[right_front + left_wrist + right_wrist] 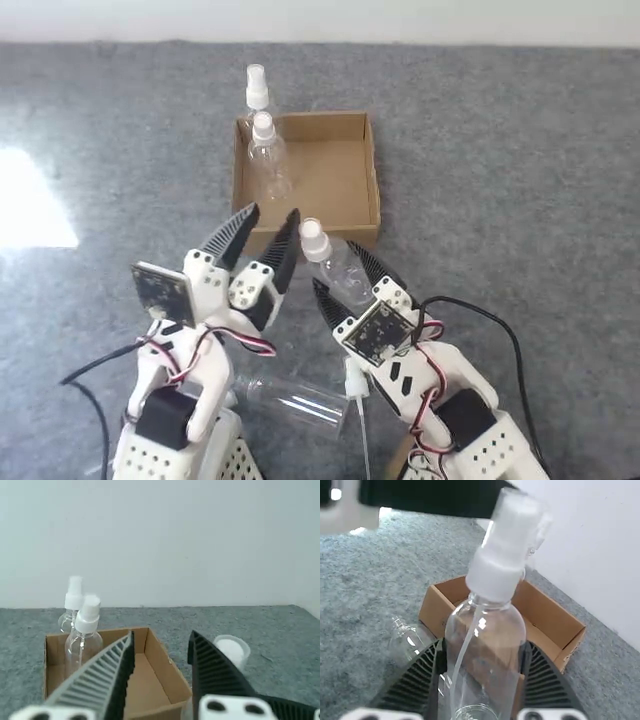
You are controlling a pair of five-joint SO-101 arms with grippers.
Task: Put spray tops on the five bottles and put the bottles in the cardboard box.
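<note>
- My right gripper (481, 655) is clamped on a clear bottle (485, 630), one finger on each side of its body, so these jaws stand only as wide as the bottle.
- That bottle wears its white spray top (507, 555) and leans toward the cardboard box (375, 175). In the high view the top sits just at the box's near wall.
- My left gripper (272, 212) holds nothing. Its jaws are part open, with the tips pointing at the box's near wall. One finger is just beside the held bottle's spray top (close, though I cannot tell whether they touch).
- Inside the box, a second bottle (268, 158) stands upright in the far corner on my left side, with a top on.
- A third bottle (257, 90), also topped, stands upright just beyond the box's far wall, outside it and right behind the second bottle.
- An uncapped bottle (290, 397) lies on its side on the grey table (520, 150) between my two arm bases, well apart from the box.
- A loose spray top (353, 380) with its thin tube lies just beside that uncapped bottle, by my right arm.
</note>
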